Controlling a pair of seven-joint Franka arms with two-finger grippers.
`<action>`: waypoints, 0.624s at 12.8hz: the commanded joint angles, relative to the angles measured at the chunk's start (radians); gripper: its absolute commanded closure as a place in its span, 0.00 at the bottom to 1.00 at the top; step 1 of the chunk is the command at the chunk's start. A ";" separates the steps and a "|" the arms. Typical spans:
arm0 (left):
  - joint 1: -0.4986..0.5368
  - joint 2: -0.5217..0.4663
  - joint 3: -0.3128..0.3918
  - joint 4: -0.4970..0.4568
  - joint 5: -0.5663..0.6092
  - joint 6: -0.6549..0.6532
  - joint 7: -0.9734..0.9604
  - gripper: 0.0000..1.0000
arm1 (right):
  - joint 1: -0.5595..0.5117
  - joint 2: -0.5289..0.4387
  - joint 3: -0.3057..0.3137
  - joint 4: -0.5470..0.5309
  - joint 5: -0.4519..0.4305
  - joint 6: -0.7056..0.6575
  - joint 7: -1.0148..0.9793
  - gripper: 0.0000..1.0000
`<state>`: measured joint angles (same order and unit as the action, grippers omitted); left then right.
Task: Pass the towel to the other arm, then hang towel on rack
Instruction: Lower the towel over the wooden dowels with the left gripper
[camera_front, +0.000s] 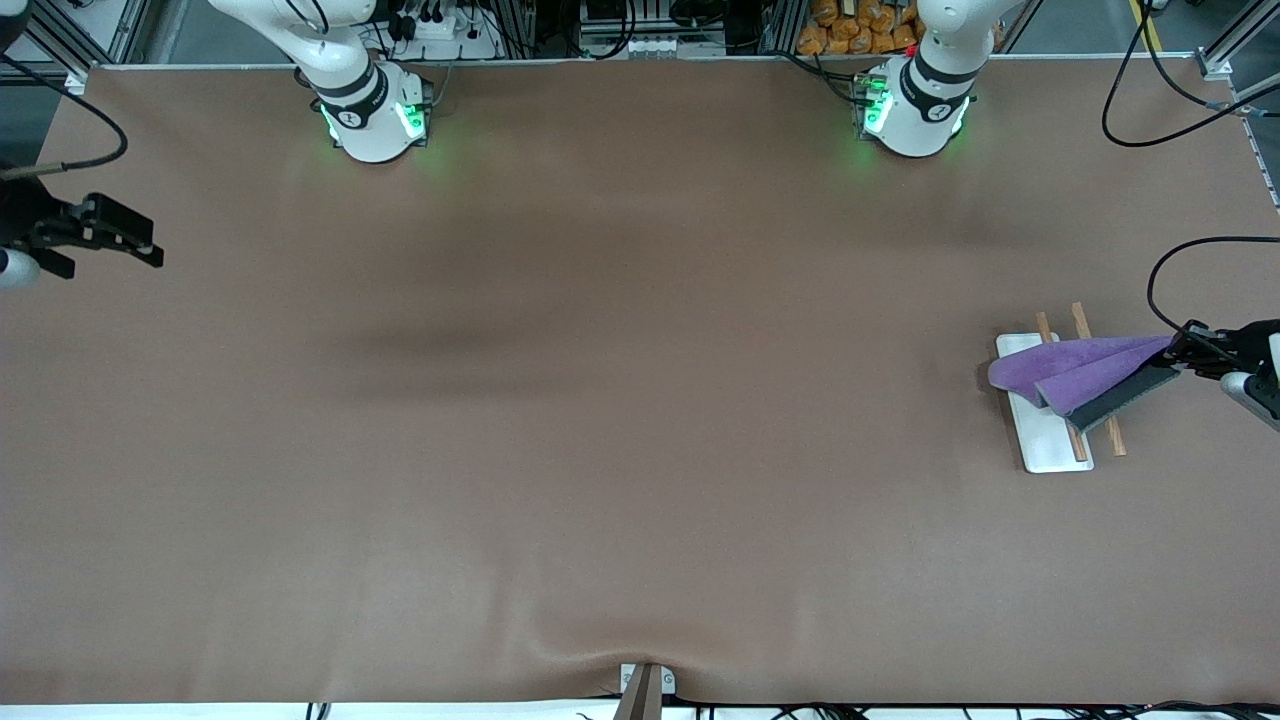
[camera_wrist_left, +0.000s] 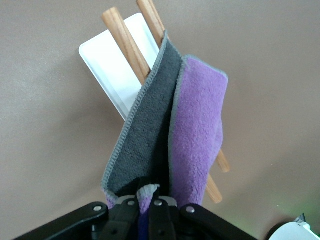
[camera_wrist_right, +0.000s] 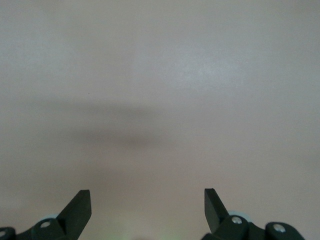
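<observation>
Here, left tool (camera_front: 1178, 352) pinching towel (camera_front: 1070, 370) edge, over rack (camera_front: 1050, 445)

even overhead light, soft shadows on table (camera_front: 640, 420); right wrist view hazy

Most of the wide brown table (camera_front: 600, 420) lies bare from the centre of the frame to its lower edge, open for a gripper to pass. At the right edge, the small rack with a white base plate and two thin wooden rods (camera_front: 1045, 440) is an obstacle, with the lilac-purple towel with a dark grey reverse (camera_front: 1080, 372) draped across it, pinched by the left gripper (camera_front: 1180, 352). At the left edge, the right gripper (camera_front: 140, 245) waits, fingers spread, over bare table.
</observation>
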<state>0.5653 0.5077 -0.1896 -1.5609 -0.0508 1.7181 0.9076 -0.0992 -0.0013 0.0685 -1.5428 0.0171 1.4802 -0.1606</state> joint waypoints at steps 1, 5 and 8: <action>0.025 0.026 -0.008 0.005 -0.018 0.026 0.033 1.00 | 0.007 0.006 0.002 0.033 0.000 -0.015 0.004 0.00; 0.047 0.049 -0.008 0.007 -0.015 0.031 0.040 1.00 | 0.024 0.018 0.002 0.073 -0.005 -0.017 0.003 0.00; 0.048 0.057 -0.008 0.007 -0.017 0.037 0.042 1.00 | 0.032 0.014 0.004 0.084 -0.002 -0.024 0.006 0.00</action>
<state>0.6044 0.5588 -0.1899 -1.5607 -0.0509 1.7452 0.9265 -0.0799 0.0013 0.0727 -1.4939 0.0175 1.4776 -0.1605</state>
